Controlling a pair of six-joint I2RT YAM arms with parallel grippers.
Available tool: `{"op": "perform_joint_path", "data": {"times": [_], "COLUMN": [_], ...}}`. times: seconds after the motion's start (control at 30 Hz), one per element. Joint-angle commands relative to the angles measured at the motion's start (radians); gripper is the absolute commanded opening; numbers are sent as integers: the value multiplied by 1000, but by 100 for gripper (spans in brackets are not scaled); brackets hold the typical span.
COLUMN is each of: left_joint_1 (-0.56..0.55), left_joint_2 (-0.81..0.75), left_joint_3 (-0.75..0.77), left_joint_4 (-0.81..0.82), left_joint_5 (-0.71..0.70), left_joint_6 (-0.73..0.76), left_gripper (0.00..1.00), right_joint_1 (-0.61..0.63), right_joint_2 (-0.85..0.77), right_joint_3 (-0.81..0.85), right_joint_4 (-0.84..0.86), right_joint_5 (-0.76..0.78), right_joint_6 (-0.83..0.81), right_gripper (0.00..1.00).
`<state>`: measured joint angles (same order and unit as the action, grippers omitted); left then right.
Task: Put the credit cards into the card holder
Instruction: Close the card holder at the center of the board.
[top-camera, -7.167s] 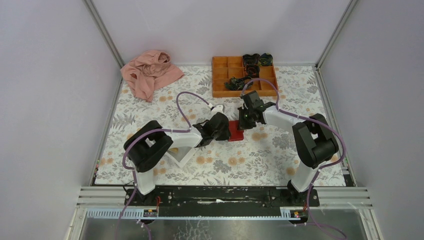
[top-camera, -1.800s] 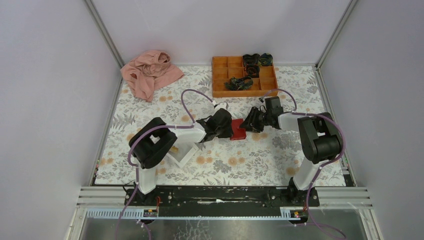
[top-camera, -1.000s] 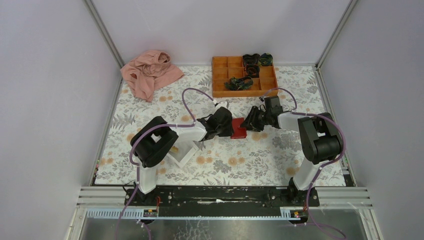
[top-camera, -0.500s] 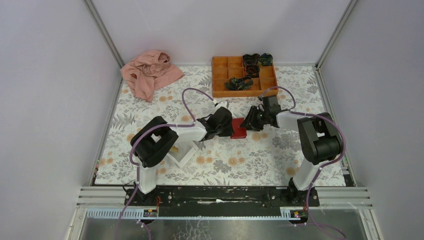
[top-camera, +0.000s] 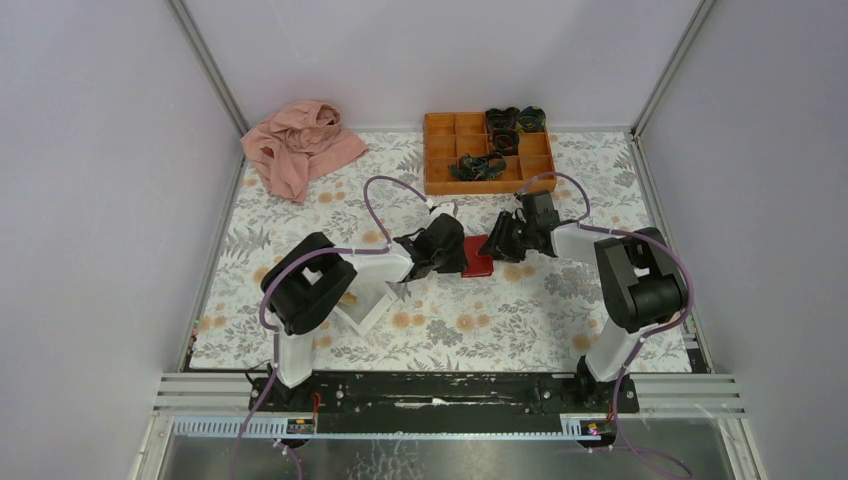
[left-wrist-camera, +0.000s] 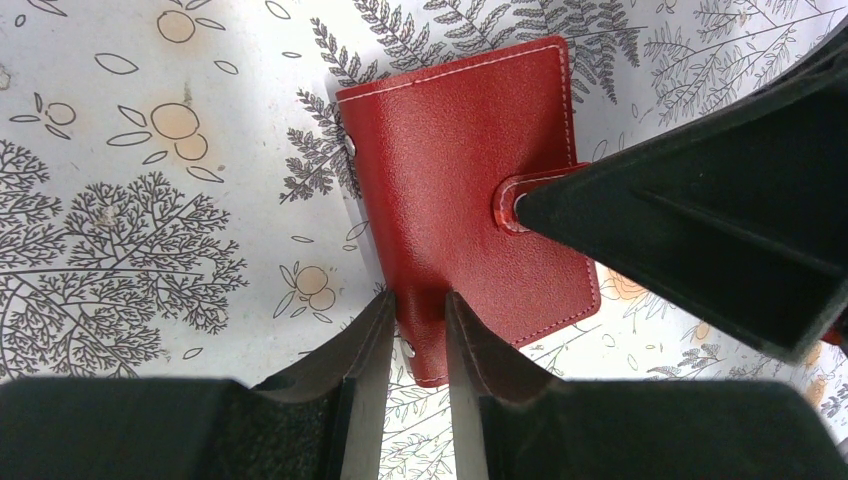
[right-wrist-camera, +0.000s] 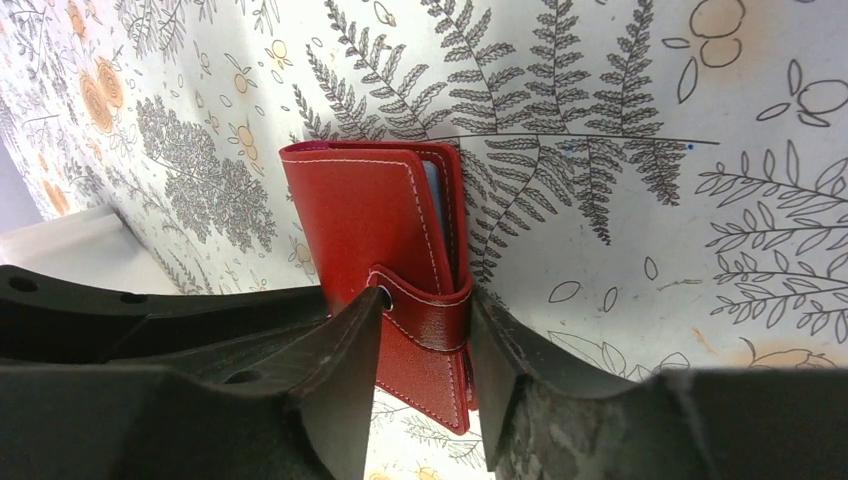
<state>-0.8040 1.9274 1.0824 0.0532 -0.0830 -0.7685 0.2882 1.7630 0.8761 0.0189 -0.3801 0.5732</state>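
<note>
Red pebbled-leather card holder (left-wrist-camera: 465, 210), white-stitched, on fern-print cloth (left-wrist-camera: 120, 250).

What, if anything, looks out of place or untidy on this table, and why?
The pink cloth lies crumpled at the far left corner, reaching past the floral mat's far edge. Dark tangled items bulge over the rim of the orange box at its far right compartments. Nothing looks spilled or damaged.

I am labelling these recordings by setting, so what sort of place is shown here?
Probably a robot test cell: two arms bolted to a rail, plain pale walls on aluminium posts, and a floral table cover.
</note>
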Motion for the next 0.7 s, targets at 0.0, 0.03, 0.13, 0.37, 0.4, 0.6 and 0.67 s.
{"op": "perform_joint_path", "data": {"times": [0.0,0.03,0.13,0.37,0.4,0.6,0.67], "left_joint_1": [7,8,8,9,9,9,9], "left_joint_2": [56,52,37,-17,-27,-100,-129], "left_joint_3": [-36,-36,-34,-8,-4,13,10], "left_joint_4": [-49,-49,-46,-61,-62,-92,-103], "left_joint_5": [-18,-18,-26,-62,-65,-106,-120], "left_joint_6": [16,18,19,31,31,32,31], "left_gripper": [31,32,33,45,46,51,52], "right_joint_1": [9,9,9,9,8,7,8], "right_joint_2": [7,-12,-67,-125,-132,-178,-189], "right_joint_3": [-87,-83,-67,-24,-20,-2,8], "right_joint_4": [-44,-33,-23,-69,-77,-111,-125], "right_joint_5": [186,170,148,161,164,175,178], "right_joint_6": [-51,-52,-53,-62,-64,-79,-88], "right_gripper": [49,51,53,54,54,54,54]}}
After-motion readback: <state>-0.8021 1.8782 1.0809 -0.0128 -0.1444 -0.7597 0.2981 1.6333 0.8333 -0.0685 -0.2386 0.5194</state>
